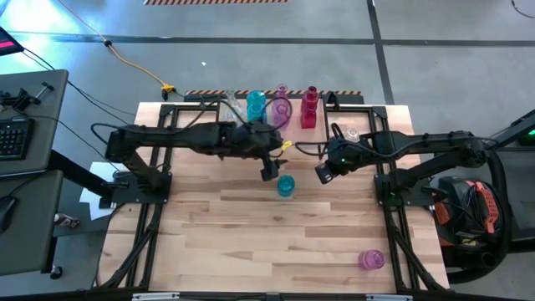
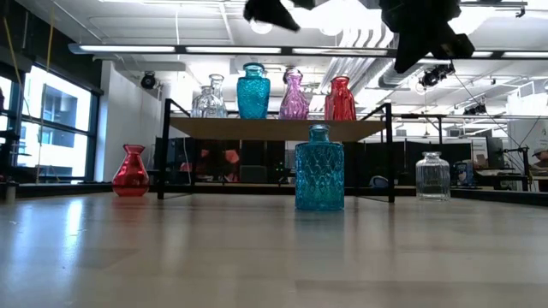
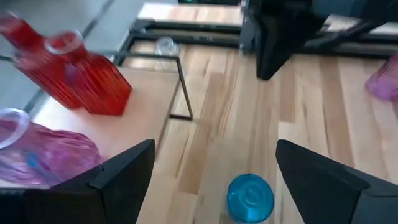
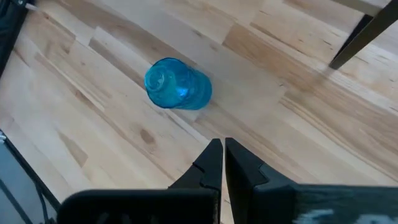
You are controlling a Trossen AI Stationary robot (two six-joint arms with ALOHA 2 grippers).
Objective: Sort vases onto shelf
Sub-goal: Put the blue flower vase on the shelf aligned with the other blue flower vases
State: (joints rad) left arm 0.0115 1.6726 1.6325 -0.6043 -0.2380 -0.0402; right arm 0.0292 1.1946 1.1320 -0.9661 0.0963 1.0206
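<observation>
Teal diamond-patterned vase [image 2: 319,168]

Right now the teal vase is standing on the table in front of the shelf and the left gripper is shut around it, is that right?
Not quite. The teal vase does stand on the table in front of the shelf, but the left gripper is open above it, not gripping, as the left wrist view shows.

Keyboard [image 1: 14,134] on grey desk [image 1: 33,180] left of table; yellow cable [image 1: 134,65] on floor.

A teal vase [image 2: 319,168] stands upright on the table before the shelf [image 2: 274,128]. Clear, teal, pink and red vases [image 2: 340,99] line its top; another pink one [image 1: 371,260], perhaps tipped, sits apart
</observation>
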